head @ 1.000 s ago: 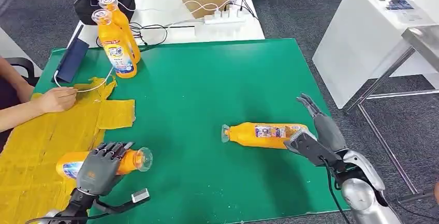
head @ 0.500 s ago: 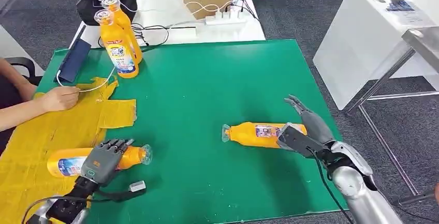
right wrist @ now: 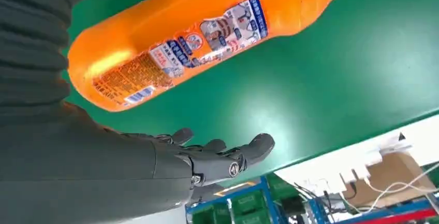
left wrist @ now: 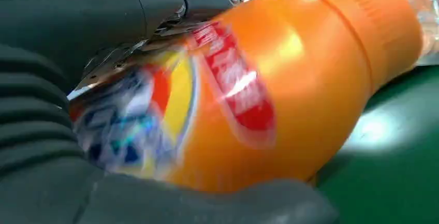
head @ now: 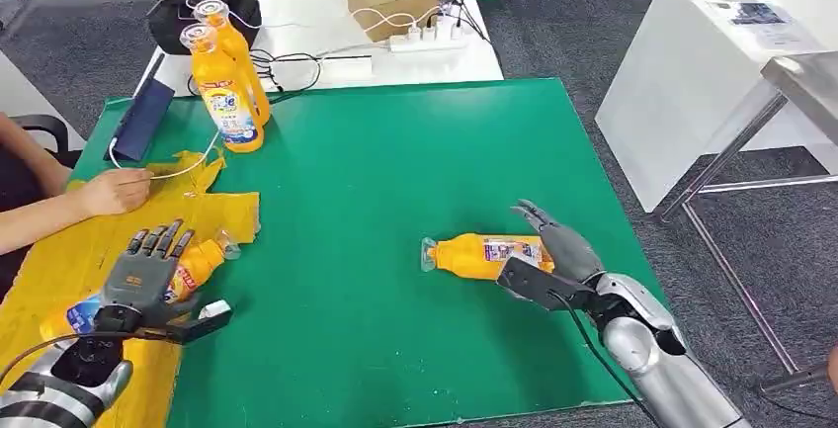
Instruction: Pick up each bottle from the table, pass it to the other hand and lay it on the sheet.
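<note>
The green table (head: 395,181) carries a yellow sheet (head: 59,250) on its left side. Since a second ago the left hand (head: 143,270) has carried its orange bottle (head: 193,265) leftward, off the green and over the sheet; it has now opened and rests over the bottle, fingers stretched along it. The right hand (head: 542,255) has slid in around the base of the lying bottle (head: 479,255), fingers spread, seemingly not yet gripping. Two upright bottles (head: 225,77) stand at the far left corner. The labels' writing is too blurred to read. A person's hand (head: 114,191) rests on the sheet.
</note>
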Robot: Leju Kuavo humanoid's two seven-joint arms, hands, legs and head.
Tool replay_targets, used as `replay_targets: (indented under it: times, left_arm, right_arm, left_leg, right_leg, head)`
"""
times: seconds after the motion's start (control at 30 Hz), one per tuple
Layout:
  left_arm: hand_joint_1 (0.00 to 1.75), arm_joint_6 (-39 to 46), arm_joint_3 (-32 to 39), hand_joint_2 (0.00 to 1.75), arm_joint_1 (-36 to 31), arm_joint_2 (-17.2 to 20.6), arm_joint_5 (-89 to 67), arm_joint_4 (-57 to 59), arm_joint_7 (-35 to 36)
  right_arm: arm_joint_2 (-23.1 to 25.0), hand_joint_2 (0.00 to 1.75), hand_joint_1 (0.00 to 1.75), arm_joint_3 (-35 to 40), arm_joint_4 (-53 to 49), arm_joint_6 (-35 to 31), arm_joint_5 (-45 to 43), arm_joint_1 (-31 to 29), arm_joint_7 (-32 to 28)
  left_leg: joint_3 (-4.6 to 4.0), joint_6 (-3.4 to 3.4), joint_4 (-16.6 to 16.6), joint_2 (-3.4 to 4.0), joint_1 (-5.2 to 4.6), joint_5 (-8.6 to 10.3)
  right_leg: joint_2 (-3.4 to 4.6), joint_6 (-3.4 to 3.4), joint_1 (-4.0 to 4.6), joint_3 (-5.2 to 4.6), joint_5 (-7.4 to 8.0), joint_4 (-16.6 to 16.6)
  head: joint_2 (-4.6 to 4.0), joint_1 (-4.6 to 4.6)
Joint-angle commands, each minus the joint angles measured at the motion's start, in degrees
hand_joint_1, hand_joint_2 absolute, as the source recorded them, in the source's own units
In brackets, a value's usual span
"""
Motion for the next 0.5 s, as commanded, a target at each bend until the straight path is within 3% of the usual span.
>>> replay_targets:
  times: [0.03, 0.13, 0.17, 0.37, 0.43, 0.5]
  left_arm:
    - [0.00, 0.16, 6.29, 0.00, 6.65, -0.27, 10.73, -4.98, -9.21]
    - [0.00, -1.29, 10.10, 0.00, 10.03, -0.10, 18.89, -13.84, -15.08]
    - [0.00, -0.13, 14.67, 0.00, 11.72, -2.89, 27.02, -17.32, -20.17]
    - [0.00, -0.25, 15.52, 0.00, 12.47, -4.38, 27.36, -19.56, -19.64]
    - [0.00, -2.22, 18.17, 0.00, 14.97, -6.42, 32.48, -21.25, -24.03]
    - [0.00, -2.10, 20.87, 0.00, 17.64, -8.78, 38.56, -24.22, -28.51]
  right_arm:
    - [-1.50, 1.75, 0.00, 3.68, 4.19, 1.85, -0.92, -1.92, 0.09]
    - [-2.51, 1.75, 0.00, 5.47, 5.13, 2.53, -0.88, -2.71, 0.27]
    - [-3.50, 1.75, 0.00, 6.80, 5.15, 2.88, -0.55, -3.33, -0.56]
    - [-3.90, 1.75, 0.00, 6.92, 4.84, 2.92, -0.63, -3.58, -0.65]
    - [-2.75, 1.75, 0.00, 7.68, 7.53, 4.95, -0.90, -3.36, 0.40]
    - [-1.34, 1.75, 0.00, 8.90, 11.53, 0.97, 1.98, -3.65, -0.85]
  left_leg:
    - [0.19, 0.13, -0.17, 0.29, -0.07, -0.05]
    - [0.11, 0.09, -0.07, 0.23, -0.04, -0.09]
    - [0.10, 0.11, -0.08, 0.28, -0.05, -0.10]
    - [-0.11, 0.15, -0.09, 0.13, -0.12, -0.06]
    - [-0.17, 0.15, -0.11, 0.09, -0.12, -0.05]
    - [-0.17, 0.10, -0.12, 0.13, -0.08, -0.06]
  right_leg:
    - [0.18, -0.09, -0.04, 0.07, 0.03, -0.15]
    - [0.15, -0.05, -0.01, 0.05, -0.02, -0.07]
    - [0.18, -0.06, -0.03, 0.03, -0.01, -0.09]
    - [0.01, -0.06, -0.08, -0.18, -0.02, -0.11]
    - [0.00, -0.06, -0.08, -0.21, -0.02, -0.13]
    - [0.06, -0.02, -0.05, -0.20, -0.02, -0.16]
  head:
    - [0.00, 0.00]
    - [0.00, 0.00]
    - [0.00, 0.00]
    - [0.00, 0.00]
    - [0.00, 0.02]
    - [0.00, 0.02]
